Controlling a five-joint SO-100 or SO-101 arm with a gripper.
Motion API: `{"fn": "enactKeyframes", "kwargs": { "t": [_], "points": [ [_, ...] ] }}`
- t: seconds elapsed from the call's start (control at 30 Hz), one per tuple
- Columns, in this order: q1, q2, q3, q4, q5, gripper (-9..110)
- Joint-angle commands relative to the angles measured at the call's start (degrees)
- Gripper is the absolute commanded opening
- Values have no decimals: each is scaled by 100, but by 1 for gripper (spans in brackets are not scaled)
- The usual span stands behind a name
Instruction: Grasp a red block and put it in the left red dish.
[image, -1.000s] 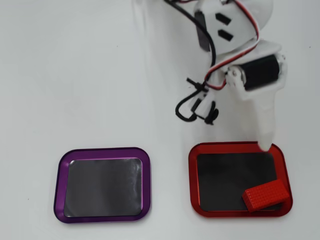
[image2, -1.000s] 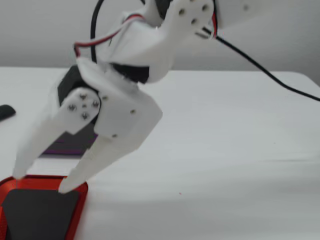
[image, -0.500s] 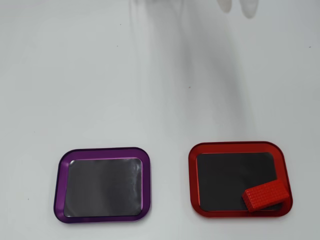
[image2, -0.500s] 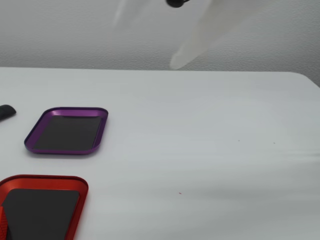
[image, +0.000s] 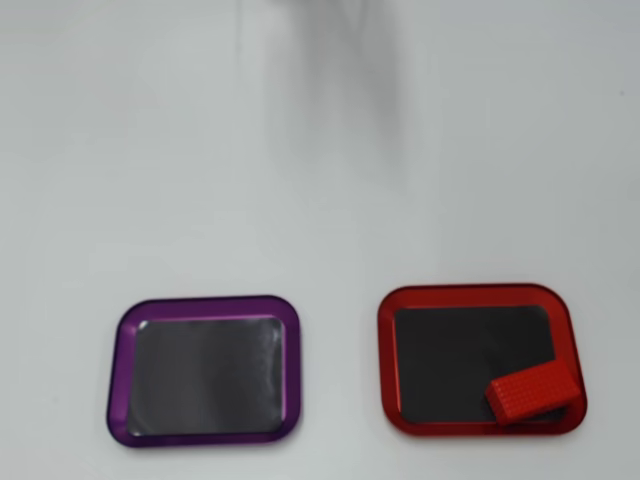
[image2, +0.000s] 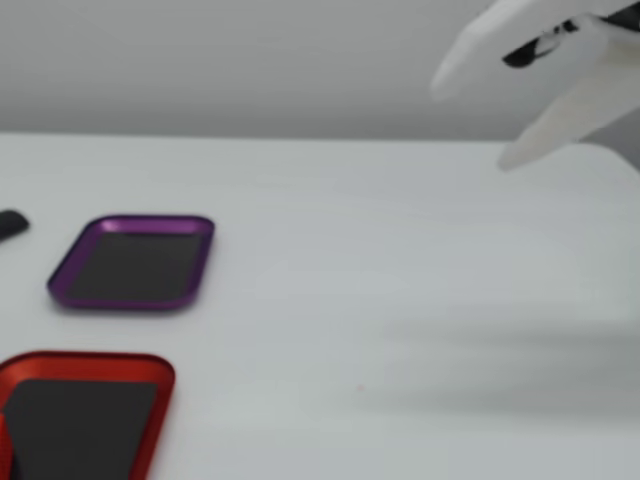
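Note:
The red block lies inside the red dish, at its lower right corner, leaning on the rim, in the overhead view. In the fixed view the red dish shows at the bottom left, cut off by the frame, and only a sliver of the block is in view there. My white gripper hangs high at the upper right of the fixed view, far from both trays, with its two fingers spread apart and nothing between them. It is out of the overhead view, where only its blurred shadow shows at the top.
A purple-rimmed tray with a dark inside sits left of the red dish in the overhead view, and behind it in the fixed view. A small dark object lies at the fixed view's left edge.

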Motion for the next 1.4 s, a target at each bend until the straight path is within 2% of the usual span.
{"fn": "enactKeyframes", "kwargs": {
  "t": [0.0,0.17,0.37,0.93,1.03,1.17,1.37],
  "points": [
    [299,940,826,-422,26,22],
    [729,2373,1969,-844,9,22],
    [738,3410,2953,-861,44,22],
    [773,3357,4307,-211,62,21],
    [773,3357,4368,-141,62,16],
    [773,3357,4368,-141,53,0],
    [773,3357,4386,-132,44,-1]
  ]
}}
